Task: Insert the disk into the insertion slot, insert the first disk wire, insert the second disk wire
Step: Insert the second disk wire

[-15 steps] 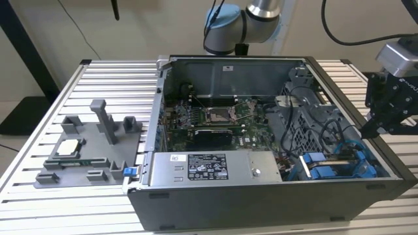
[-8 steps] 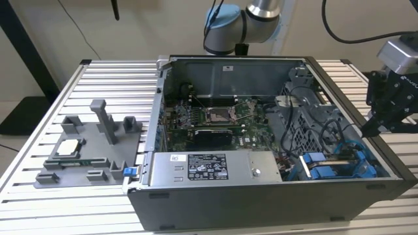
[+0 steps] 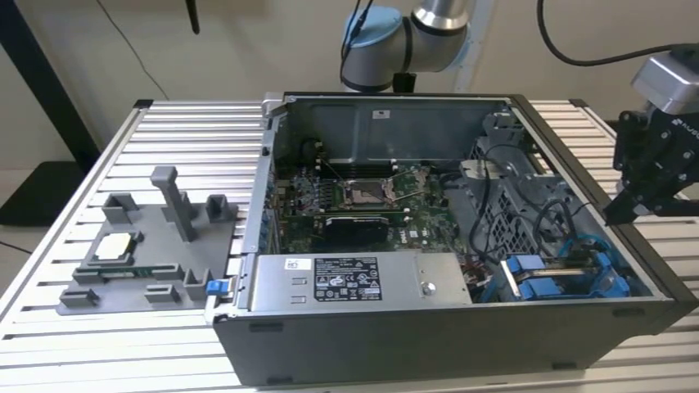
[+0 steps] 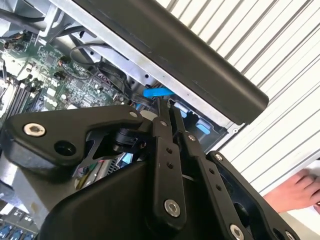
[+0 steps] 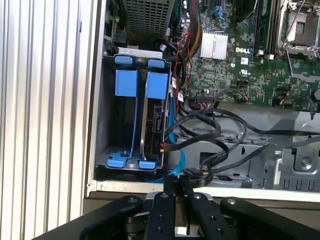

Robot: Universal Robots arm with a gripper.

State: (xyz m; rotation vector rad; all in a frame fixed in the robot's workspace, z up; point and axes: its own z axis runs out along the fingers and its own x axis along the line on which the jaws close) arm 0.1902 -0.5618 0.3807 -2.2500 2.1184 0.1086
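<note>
Dark grey steel computer case [image 3: 437, 344] sits nearest in the exterior view, lid off, on a ribbed aluminium table [image 3: 65, 344]. Its labelled power-supply box [image 3: 349, 282] is lower centre, with the green motherboard [image 3: 361, 196] behind. The insertion slot [image 3: 557, 274] is at lower right inside the case, with bright blue plastic rails, set by the case wall, probably for easy reach. The gripper [image 3: 615, 214], black and angular, hangs at the exterior view's right above that wall, on the slot's side. In the second wrist view its flat black metal fingers [image 4: 165, 140] lie pressed together with nothing seen between them, tips beside a blue tab. A person's hand [image 4: 300, 192] rests at the table's edge outside the case. In the first wrist view the disk [image 5: 155, 120] stands on edge, seated in the slot's blue carrier, connector edge toward the cable side, likely so wires can reach it. A glossy blue wire [image 5: 176, 155] curves along the disk; whether it is plugged in, cannot tell. Black wires [image 5: 215, 130] lie loose near the closed fingertips [image 5: 170, 189].
</note>
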